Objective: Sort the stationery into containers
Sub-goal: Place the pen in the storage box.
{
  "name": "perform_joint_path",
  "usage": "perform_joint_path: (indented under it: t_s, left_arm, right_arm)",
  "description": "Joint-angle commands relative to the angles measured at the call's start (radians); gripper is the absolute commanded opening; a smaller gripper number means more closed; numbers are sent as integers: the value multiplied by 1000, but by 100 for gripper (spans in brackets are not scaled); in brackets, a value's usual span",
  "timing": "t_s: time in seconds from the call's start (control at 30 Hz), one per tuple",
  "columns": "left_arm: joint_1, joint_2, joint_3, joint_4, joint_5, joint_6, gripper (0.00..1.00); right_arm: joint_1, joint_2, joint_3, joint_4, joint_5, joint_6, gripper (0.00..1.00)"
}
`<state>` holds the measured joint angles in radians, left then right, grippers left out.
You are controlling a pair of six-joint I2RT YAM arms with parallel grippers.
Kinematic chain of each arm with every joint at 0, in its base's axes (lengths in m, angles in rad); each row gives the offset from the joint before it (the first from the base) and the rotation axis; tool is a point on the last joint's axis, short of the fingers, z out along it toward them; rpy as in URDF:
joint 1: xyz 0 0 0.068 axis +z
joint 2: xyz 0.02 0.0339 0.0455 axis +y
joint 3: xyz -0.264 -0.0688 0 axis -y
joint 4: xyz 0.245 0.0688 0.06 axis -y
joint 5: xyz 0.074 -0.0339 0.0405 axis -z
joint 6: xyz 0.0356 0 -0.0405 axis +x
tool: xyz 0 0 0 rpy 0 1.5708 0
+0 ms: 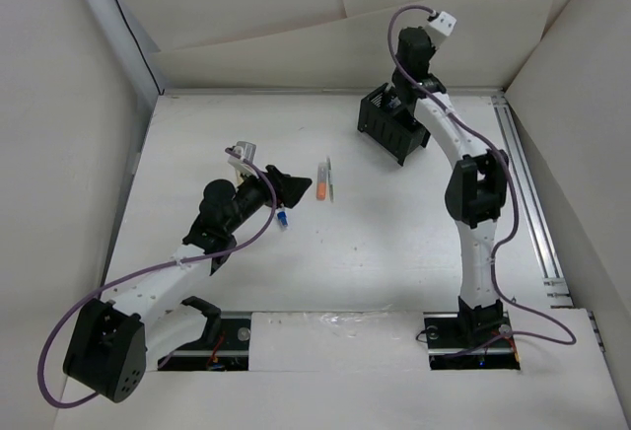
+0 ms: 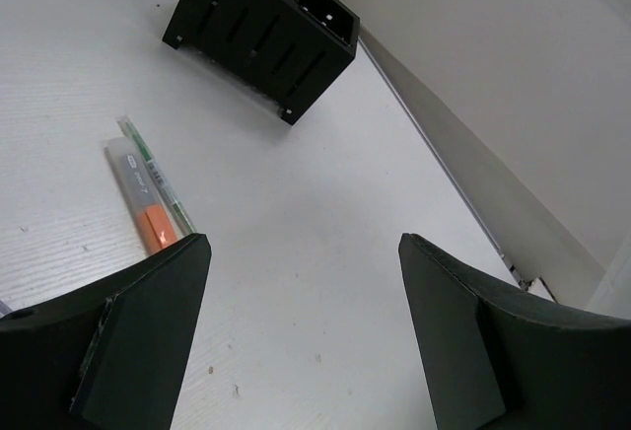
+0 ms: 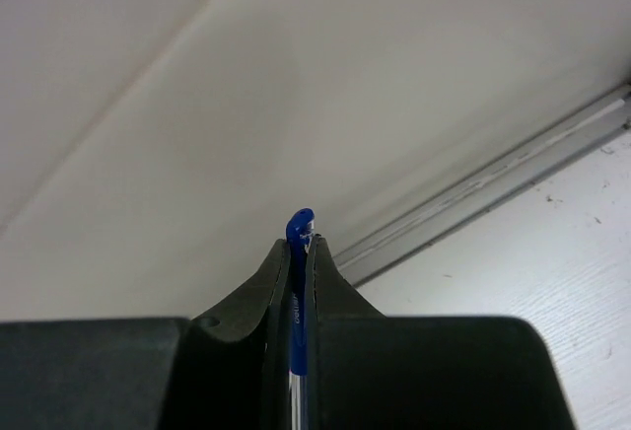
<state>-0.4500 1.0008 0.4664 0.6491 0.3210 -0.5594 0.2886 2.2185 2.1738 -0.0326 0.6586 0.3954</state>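
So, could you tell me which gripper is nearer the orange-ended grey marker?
Left. The left gripper is open beside the grey marker; the right gripper is over at the black organiser, holding a blue pen.

Black slotted organiser (image 2: pixel 261 31), grey marker (image 2: pixel 141 193) with orange end, blue pen (image 3: pixel 298 292), white table (image 1: pixel 394 252).

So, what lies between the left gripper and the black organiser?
A grey, orange-ended marker and a thin pen, side by side; the left wrist view shows them.
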Motion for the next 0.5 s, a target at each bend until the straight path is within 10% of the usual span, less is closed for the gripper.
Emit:
perform_joint_path:
  t_s: [0.0, 0.47]
  left_arm:
    - [-3, 1, 14, 60, 26, -7, 74]
    - [-3, 32, 23, 60, 26, -7, 74]
  right_arm:
    - [11, 56, 43, 114, 87, -72, 0]
    - [67, 90, -126, 396, 203, -311, 0]
